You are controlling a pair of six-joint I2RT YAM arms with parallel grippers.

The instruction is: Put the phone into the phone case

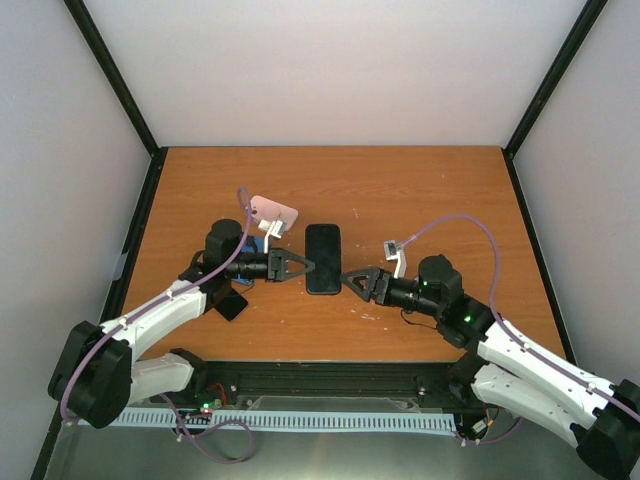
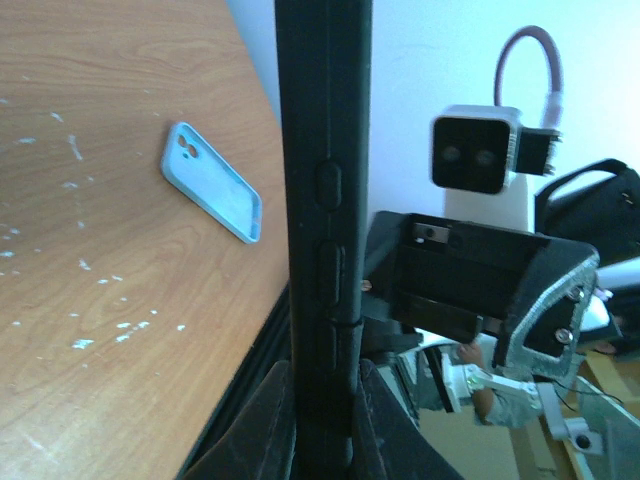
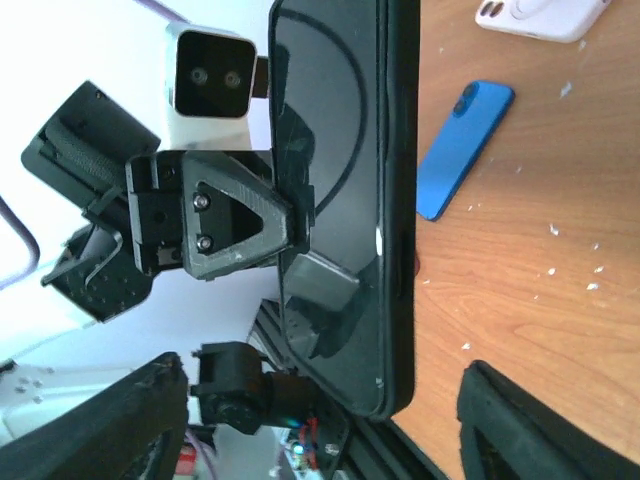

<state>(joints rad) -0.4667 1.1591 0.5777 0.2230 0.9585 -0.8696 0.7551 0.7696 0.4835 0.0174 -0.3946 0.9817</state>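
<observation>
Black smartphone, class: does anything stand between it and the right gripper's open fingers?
Nothing visible does. The right gripper faces the black smartphone's right edge directly, jaws open. The left gripper is shut on the opposite edge, clear of that approach.

Phone (image 2: 322, 150) top end beyond frame edge

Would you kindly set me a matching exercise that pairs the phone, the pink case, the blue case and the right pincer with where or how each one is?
Things:
1. phone
2. pink case
3. blue case
4. right pincer

States:
A. open
B. flat on the table, farthest back
C. gripped by the shut left pincer
D. on the table, partly hidden under the left arm in the top view

Pairs: 1-C, 2-B, 3-D, 4-A.
</observation>
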